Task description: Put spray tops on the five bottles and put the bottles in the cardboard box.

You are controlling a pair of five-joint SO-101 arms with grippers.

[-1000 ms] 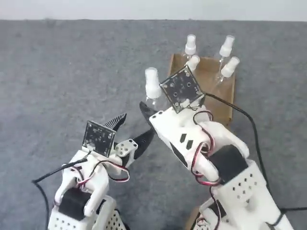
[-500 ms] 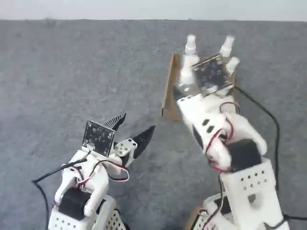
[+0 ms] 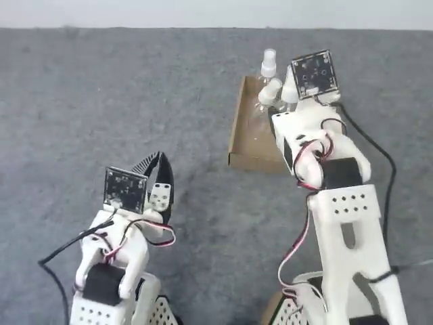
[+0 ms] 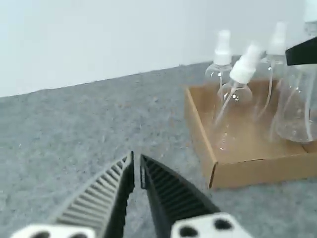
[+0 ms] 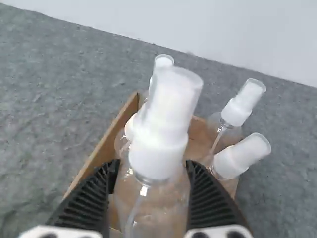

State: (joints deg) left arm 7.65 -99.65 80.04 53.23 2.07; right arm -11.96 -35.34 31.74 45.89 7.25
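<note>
Bottles (image 5: 148,201) are clear (spray tops (image 5: 166,119) white), cardboard box (image 3: 237,127) brown, table (image 3: 101,88) grey.

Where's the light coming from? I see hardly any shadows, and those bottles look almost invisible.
Left wrist view: soft, even light; the clear bottles let the cardboard box show through, with only small glints. Right wrist view: the bottle in the right claw has an evenly lit white top. High view: barely any shadow on the grey mat, so no clear direction.

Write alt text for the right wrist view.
The right tool clamps a clear bottle with a white spray top, upright at the cardboard box. Other spray-topped bottles stand in the box, which sits on grey carpet.
</note>
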